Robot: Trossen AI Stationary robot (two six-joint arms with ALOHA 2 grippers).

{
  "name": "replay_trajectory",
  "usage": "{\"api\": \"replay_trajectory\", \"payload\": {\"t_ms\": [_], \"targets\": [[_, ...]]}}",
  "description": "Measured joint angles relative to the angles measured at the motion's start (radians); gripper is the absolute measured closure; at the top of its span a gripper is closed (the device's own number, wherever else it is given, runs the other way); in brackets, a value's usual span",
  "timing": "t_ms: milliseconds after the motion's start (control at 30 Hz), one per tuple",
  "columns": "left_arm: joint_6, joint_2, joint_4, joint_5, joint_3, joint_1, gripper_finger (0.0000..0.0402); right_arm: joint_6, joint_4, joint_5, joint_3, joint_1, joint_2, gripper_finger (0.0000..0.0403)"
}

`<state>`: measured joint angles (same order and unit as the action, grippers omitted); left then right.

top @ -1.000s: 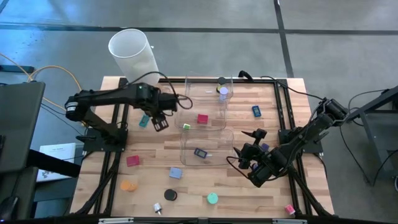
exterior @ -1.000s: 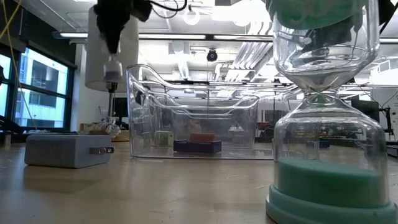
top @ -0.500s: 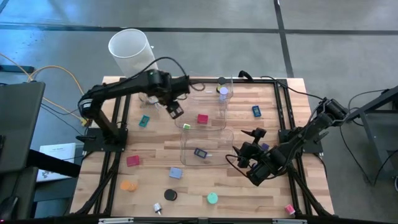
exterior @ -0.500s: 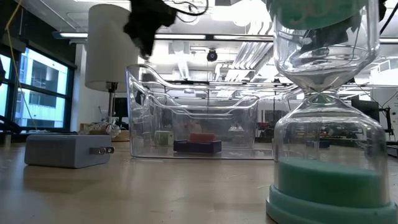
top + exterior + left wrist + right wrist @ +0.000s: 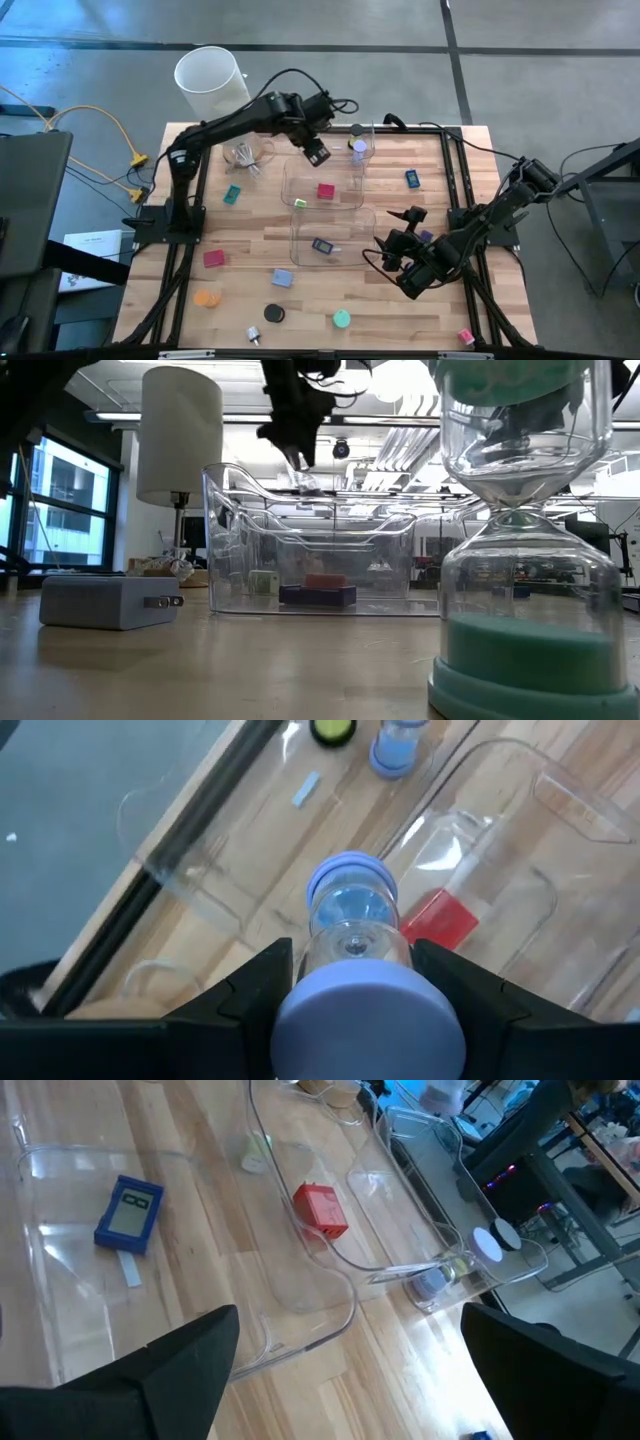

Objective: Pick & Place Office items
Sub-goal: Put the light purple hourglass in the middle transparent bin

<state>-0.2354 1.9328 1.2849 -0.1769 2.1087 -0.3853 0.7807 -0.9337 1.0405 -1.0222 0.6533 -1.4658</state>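
Note:
My left gripper (image 5: 316,152) hangs over the far clear bin (image 5: 300,172), shut on a small lavender-capped sand timer (image 5: 350,910); it also shows in the low view (image 5: 292,430). My right gripper (image 5: 405,262) is open and empty, right of the near clear bin (image 5: 345,262). A red block (image 5: 326,190) lies in the far bin, and a blue digital timer (image 5: 322,245) lies in the near bin. More small pieces lie on the table: a teal block (image 5: 232,194), a red block (image 5: 214,258), an orange disc (image 5: 206,298), a black disc (image 5: 274,313). My left gripper pinches the sand timer's clear glass body (image 5: 352,938) between its two fingers (image 5: 262,982), between the two lavender caps. The fingers come from above, pointing down. The timer is lifted clear and hangs tilted below the gripper (image 5: 302,472), above the far bin.
A tall white cylinder (image 5: 212,85) stands at the far left corner. A teal sand timer (image 5: 520,540) stands close to the low camera, near the front edge (image 5: 342,319). A lavender piece (image 5: 358,147) stands at the far bin's right end. A blue block (image 5: 412,179) lies at the right.
My left gripper has swung from the table's left part toward the right and the far edge, carrying the sand timer clear of the table until it hangs over the far bin.

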Motion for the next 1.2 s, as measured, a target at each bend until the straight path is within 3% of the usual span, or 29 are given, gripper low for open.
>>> {"api": "replay_trajectory", "payload": {"t_ms": [333,533,767,1033,1200], "targets": [[-0.001,0.061,-0.091,0.010,0.012,-0.122,0.0218,-0.030,0.004,0.010,0.000,-0.002,0.000,0.0031],[0.000,0.083,-0.115,0.059,0.012,-0.190,0.0218,-0.045,0.006,0.086,0.000,-0.013,0.000,0.0031],[0.086,0.129,-0.194,0.174,0.012,-0.206,0.0218,-0.053,0.007,0.085,0.000,-0.079,0.000,0.0031],[0.118,0.163,-0.196,0.175,0.012,-0.201,0.0218,-0.053,0.010,0.076,0.000,-0.159,0.000,0.0031],[0.100,0.184,-0.136,0.166,0.012,-0.217,0.0218,-0.053,0.011,0.009,0.000,-0.183,0.000,0.0031]]}}
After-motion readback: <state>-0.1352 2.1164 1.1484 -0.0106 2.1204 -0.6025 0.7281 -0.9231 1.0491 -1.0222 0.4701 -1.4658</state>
